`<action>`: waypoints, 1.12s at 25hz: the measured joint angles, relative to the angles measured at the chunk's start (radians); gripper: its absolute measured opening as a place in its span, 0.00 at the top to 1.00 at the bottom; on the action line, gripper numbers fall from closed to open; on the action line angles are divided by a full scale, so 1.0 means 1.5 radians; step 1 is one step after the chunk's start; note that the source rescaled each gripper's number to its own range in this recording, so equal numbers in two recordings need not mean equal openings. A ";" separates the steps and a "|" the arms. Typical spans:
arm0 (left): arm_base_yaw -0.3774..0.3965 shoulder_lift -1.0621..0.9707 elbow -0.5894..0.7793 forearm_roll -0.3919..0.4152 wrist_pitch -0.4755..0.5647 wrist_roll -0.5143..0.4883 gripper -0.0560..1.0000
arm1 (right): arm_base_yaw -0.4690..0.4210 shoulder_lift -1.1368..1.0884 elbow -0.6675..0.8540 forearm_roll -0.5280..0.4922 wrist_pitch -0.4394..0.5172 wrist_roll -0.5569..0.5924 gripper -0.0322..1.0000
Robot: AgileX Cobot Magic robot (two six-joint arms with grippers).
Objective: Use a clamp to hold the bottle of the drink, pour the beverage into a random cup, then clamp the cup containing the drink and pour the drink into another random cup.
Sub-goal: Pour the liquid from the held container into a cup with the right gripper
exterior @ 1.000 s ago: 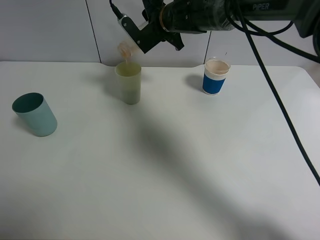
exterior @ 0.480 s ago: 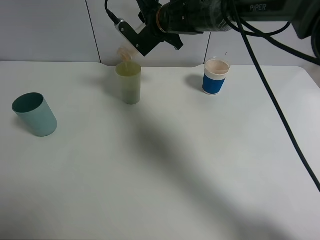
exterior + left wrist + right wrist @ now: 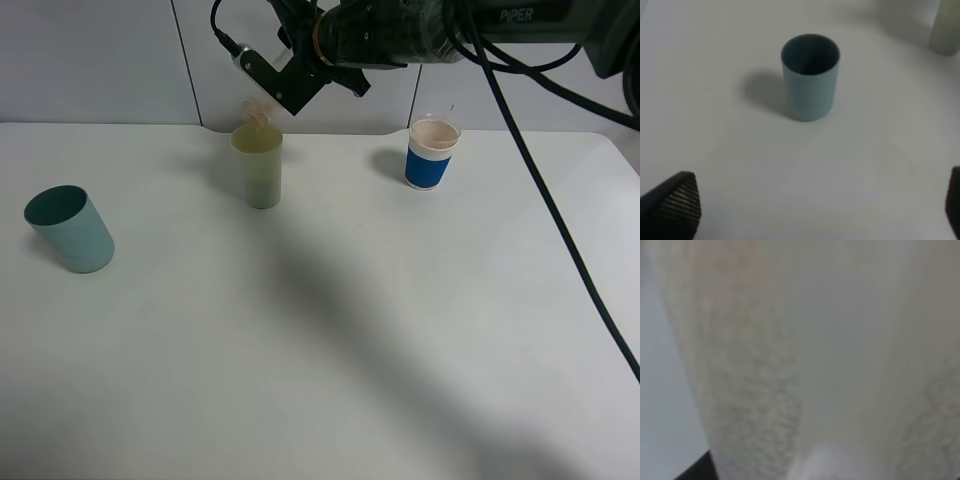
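Me: Since a second ago my right gripper (image 3: pixel 270 85) has rolled its wrist further, tipping the bottle (image 3: pixel 254 108) more steeply. Its mouth sits just over the yellow-green cup (image 3: pixel 258 170), far and left of centre on the table (image 3: pixel 350 330). No cup has shifted.

Partner: And your grippers?

Me: The right is clamped on the bottle's body, though its own wrist view is only a pale blur. My left gripper (image 3: pixel 812 205) has its jaws spread wide and holds nothing, apart from the teal cup (image 3: pixel 810 77) at the left.

Partner: Counts and handling?

Me: One table, two grippers, three cups, one bottle. I judge the teal cup, the widest, to be light, thin plastic that tips easily. The yellow-green cup is slim and smooth. Once filled it will be heavier and slippery, so I'd take it mid-body, firmly but without crushing. The blue-and-white cup (image 3: pixel 432 155) at the far right stays out of it. The bottle is smallest, light and squeezable, and its facets help my grip.
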 joint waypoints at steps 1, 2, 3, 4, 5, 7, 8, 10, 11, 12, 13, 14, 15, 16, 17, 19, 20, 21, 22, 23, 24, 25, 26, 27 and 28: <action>0.000 0.000 0.000 0.000 0.000 0.000 0.00 | 0.000 0.000 0.000 0.000 0.000 -0.005 0.93; 0.000 0.000 0.000 0.000 0.000 0.000 0.00 | 0.000 0.000 0.000 0.000 0.000 -0.008 0.93; 0.000 0.000 0.000 0.000 0.000 0.000 0.00 | 0.000 0.000 0.000 0.000 0.000 -0.009 0.93; 0.000 0.000 0.000 0.000 0.000 0.000 0.00 | 0.000 0.000 0.000 -0.001 0.000 -0.012 0.93; 0.000 0.000 0.000 0.000 0.000 0.000 0.00 | 0.000 0.000 0.000 -0.002 0.000 -0.014 0.94; 0.000 0.000 0.000 0.000 0.000 0.000 0.00 | 0.000 0.000 0.000 -0.012 0.000 -0.014 0.94; 0.000 0.000 0.000 0.000 0.000 0.000 0.00 | 0.000 0.000 0.000 -0.018 -0.001 -0.014 0.94; 0.000 0.000 0.000 0.000 0.000 0.000 0.00 | 0.000 0.000 0.000 -0.020 -0.003 -0.014 0.94; 0.000 0.000 0.000 0.000 0.000 0.000 0.00 | 0.000 0.000 0.000 -0.020 -0.005 -0.014 0.94; 0.000 0.000 0.000 0.000 0.000 0.000 0.00 | 0.000 0.000 0.000 -0.020 -0.005 -0.014 0.94; 0.000 0.000 0.000 0.000 0.000 0.000 0.00 | 0.000 0.000 0.000 -0.020 -0.007 -0.014 0.94; 0.000 0.000 0.000 0.000 0.000 0.000 0.00 | 0.000 0.000 0.000 -0.020 -0.007 -0.014 0.94; 0.000 0.000 0.000 0.000 0.000 0.000 0.00 | 0.000 0.000 0.000 -0.020 -0.007 -0.014 0.94; 0.000 0.000 0.000 0.000 0.000 0.000 0.00 | 0.000 0.000 0.000 -0.020 -0.007 -0.014 0.94; 0.000 0.000 0.000 0.000 0.000 0.000 0.00 | 0.000 0.000 0.000 -0.020 -0.007 -0.014 0.94; 0.000 0.000 0.000 0.000 0.000 0.000 0.00 | 0.000 0.000 0.000 -0.021 -0.007 -0.014 0.94; 0.000 0.000 0.000 0.000 0.000 0.000 0.00 | 0.000 0.000 0.000 -0.024 -0.007 -0.014 0.94; 0.000 0.000 0.000 0.000 0.000 0.000 0.00 | 0.000 0.000 0.000 -0.024 -0.007 -0.014 0.94; 0.000 0.000 0.000 0.000 0.000 0.000 0.00 | 0.000 0.000 0.000 -0.024 -0.007 -0.014 0.94; 0.000 0.000 0.000 0.000 0.000 0.000 0.00 | 0.000 0.000 0.000 -0.025 -0.007 -0.014 0.94; 0.000 0.000 0.000 0.000 0.000 0.000 0.00 | 0.000 0.000 0.000 -0.025 -0.007 -0.014 0.94; 0.000 0.000 0.000 0.000 0.000 0.000 0.00 | 0.000 0.000 0.000 -0.024 -0.007 -0.013 0.94; 0.000 0.000 0.000 0.000 0.000 0.000 0.00 | 0.000 0.000 0.000 -0.024 -0.007 -0.013 0.94; 0.000 0.000 0.000 0.000 0.000 0.000 0.00 | 0.000 0.000 0.000 -0.020 -0.007 -0.011 0.94; 0.000 0.000 0.000 0.000 0.000 0.000 0.00 | 0.000 0.000 0.000 -0.015 -0.007 -0.006 0.94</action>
